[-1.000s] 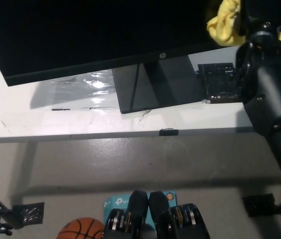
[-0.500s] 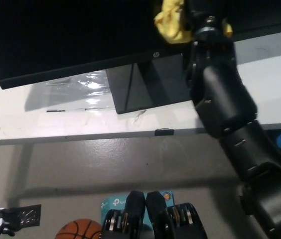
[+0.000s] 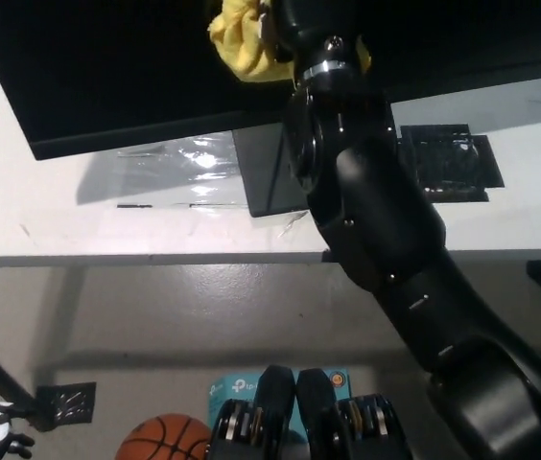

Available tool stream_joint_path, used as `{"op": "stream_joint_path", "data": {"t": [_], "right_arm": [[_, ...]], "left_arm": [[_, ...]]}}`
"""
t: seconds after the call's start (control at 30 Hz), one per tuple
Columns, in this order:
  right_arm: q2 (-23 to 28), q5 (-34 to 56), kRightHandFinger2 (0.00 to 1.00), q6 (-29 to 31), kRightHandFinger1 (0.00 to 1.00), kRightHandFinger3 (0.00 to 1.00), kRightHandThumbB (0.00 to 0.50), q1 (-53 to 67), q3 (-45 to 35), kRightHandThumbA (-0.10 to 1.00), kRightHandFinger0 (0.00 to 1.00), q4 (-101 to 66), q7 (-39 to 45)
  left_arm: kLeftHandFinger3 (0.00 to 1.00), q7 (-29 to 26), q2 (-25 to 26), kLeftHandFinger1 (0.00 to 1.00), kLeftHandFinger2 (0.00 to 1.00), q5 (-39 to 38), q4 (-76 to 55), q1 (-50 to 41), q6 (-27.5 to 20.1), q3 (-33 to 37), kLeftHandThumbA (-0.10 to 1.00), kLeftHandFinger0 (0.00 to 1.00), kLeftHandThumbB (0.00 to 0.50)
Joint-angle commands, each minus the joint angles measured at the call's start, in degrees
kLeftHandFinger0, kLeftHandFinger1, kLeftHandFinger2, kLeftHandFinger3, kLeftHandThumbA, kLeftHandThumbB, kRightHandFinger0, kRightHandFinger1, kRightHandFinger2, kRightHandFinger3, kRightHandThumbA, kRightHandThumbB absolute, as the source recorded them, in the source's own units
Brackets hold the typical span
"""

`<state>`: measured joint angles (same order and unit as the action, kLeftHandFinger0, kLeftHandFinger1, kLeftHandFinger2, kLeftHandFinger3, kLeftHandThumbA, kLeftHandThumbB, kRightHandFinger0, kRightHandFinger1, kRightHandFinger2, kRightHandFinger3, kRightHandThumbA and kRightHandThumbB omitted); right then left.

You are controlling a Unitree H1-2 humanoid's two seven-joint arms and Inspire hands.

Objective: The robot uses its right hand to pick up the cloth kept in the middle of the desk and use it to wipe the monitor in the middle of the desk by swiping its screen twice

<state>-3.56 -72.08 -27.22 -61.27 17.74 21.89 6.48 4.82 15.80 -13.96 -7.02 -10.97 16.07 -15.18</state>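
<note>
- While pressed on the dark screen of the monitor point(image 3: 107, 77), near the top edge of the head view, stayed bunched in the black right hand point(image 3: 294, 29): the yellow cloth point(image 3: 240, 43), clenched there and held high above the white table point(image 3: 79, 225).
- Could slip out of the hand, in my judgement, if the bunch was held too loosely during a swipe; only a part of the grasp visible, so hard to be sure.
- Could also push the monitor back or tilt it on its stand point(image 3: 266, 172), if pressed too hard by the heavy forearm.
- Might leave parts of the screen not wiped, since crumpled into a small lump and not spread flat.
- Showed no clear long axis as a lump; loose folds hanging toward picture left and downward.
- Left hand seen at the bottom-left corner of the view.
</note>
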Motion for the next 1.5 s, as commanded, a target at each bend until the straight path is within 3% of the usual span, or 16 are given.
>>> {"op": "stream_joint_path", "data": {"t": [0.0,0.27,0.3,0.33,0.47,0.53,0.57,0.7,0.8,0.83,0.93,0.97,1.07,1.17,1.3,1.47], "right_arm": [[4.4,-0.4,0.32,0.3,0.03,0.12,0.087,0.4,0.3,-0.10,0.00,-3.3,2.3],[12.5,1.9,0.37,0.9,0.03,0.39,0.066,9.4,-0.2,-0.10,0.00,-14.4,6.1],[13.3,1.6,0.37,1.1,0.02,0.35,0.067,10.8,0.0,-0.10,0.00,-15.7,5.9],[15.2,2.1,0.31,2.0,0.00,0.12,0.063,13.8,-0.2,-0.10,0.00,-18.1,5.9],[19.6,3.7,0.29,2.3,0.00,0.40,0.031,20.6,-1.0,-0.10,0.00,-22.5,7.2],[20.6,5.2,0.34,2.5,0.02,0.31,0.017,22.0,-1.5,-0.10,0.00,-23.2,7.9],[22.0,6.4,0.34,4.1,0.03,0.14,0.033,24.8,-2.0,-0.10,0.00,-23.4,5.3],[23.2,9.0,0.41,5.5,0.10,0.08,0.043,28.0,-3.0,-0.10,0.00,-20.8,2.2],[23.5,8.8,0.42,5.1,0.12,0.15,0.029,28.7,-2.9,-0.10,0.00,-19.2,1.6],[23.4,8.8,0.43,5.0,0.13,0.28,0.031,29.0,-3.0,-0.10,0.00,-18.1,0.7],[23.1,10.9,0.44,5.8,0.13,0.30,0.087,29.6,-3.7,-0.10,0.00,-14.3,-1.6],[23.1,10.3,0.49,3.8,0.17,0.43,0.066,28.9,-3.3,-0.10,0.00,-11.7,0.6],[22.9,10.7,0.51,3.9,0.20,0.39,0.078,26.5,-3.0,-0.10,0.00,-4.6,-1.1],[22.3,12.4,0.35,4.6,0.11,0.38,0.138,24.0,-3.5,-0.10,0.00,1.4,-4.2],[21.6,13.1,0.29,4.7,0.02,0.27,0.075,20.4,-3.1,-0.10,0.00,7.2,-8.5],[21.1,14.9,0.41,4.6,0.10,0.22,0.018,15.4,-2.9,-0.10,0.00,8.8,-8.0]], "left_arm": [[0.71,0.8,0.5,0.39,0.54,-0.1,-1.0,-0.1,-2.0,-0.3,-0.08,0.41,0.226],[0.72,0.2,0.5,0.41,0.55,-0.2,-1.3,0.1,-1.8,-1.1,-0.10,0.44,0.218],[0.73,0.0,0.6,0.42,0.56,-0.2,-1.6,0.0,-1.2,-1.2,-0.10,0.44,0.223],[0.73,-0.1,0.5,0.39,0.56,-0.3,-1.8,-0.1,-0.8,-1.4,-0.10,0.41,0.213],[0.72,0.0,0.5,0.36,0.55,0.2,-1.9,0.0,-1.4,-1.4,-0.10,0.35,0.221],[0.72,-0.1,0.5,0.35,0.55,0.4,-1.8,0.2,-1.5,-1.5,-0.10,0.34,0.220],[0.71,0.0,0.4,0.35,0.55,0.1,-1.8,0.2,-1.5,-1.6,-0.10,0.34,0.225],[0.71,-0.1,0.3,0.36,0.54,-0.1,-1.6,0.2,-1.5,-1.8,-0.10,0.35,0.216],[0.71,-0.1,0.3,0.36,0.54,-0.1,-1.5,0.4,-1.4,-1.8,-0.10,0.35,0.218],[0.71,0.0,0.4,0.37,0.55,0.0,-1.6,0.4,-1.2,-1.7,-0.10,0.36,0.218],[0.71,-0.4,0.4,0.38,0.57,0.8,-2.1,-0.2,-1.1,-1.6,-0.10,0.39,0.223],[0.72,-0.2,0.5,0.39,0.57,0.8,-2.2,-0.4,-1.5,-1.6,-0.10,0.39,0.220],[0.73,-0.2,0.5,0.37,0.56,0.7,-2.3,-0.7,-1.5,-1.7,-0.10,0.36,0.213],[0.71,-0.3,0.6,0.37,0.57,0.6,-2.6,-0.8,-0.8,-1.7,-0.10,0.35,0.213],[0.69,0.2,0.4,0.37,0.55,-0.2,-2.0,-0.8,-1.4,-2.0,-0.10,0.36,0.222],[0.68,0.2,0.5,0.36,0.54,0.3,-2.1,-0.9,-1.7,-1.7,-0.10,0.36,0.213]]}}
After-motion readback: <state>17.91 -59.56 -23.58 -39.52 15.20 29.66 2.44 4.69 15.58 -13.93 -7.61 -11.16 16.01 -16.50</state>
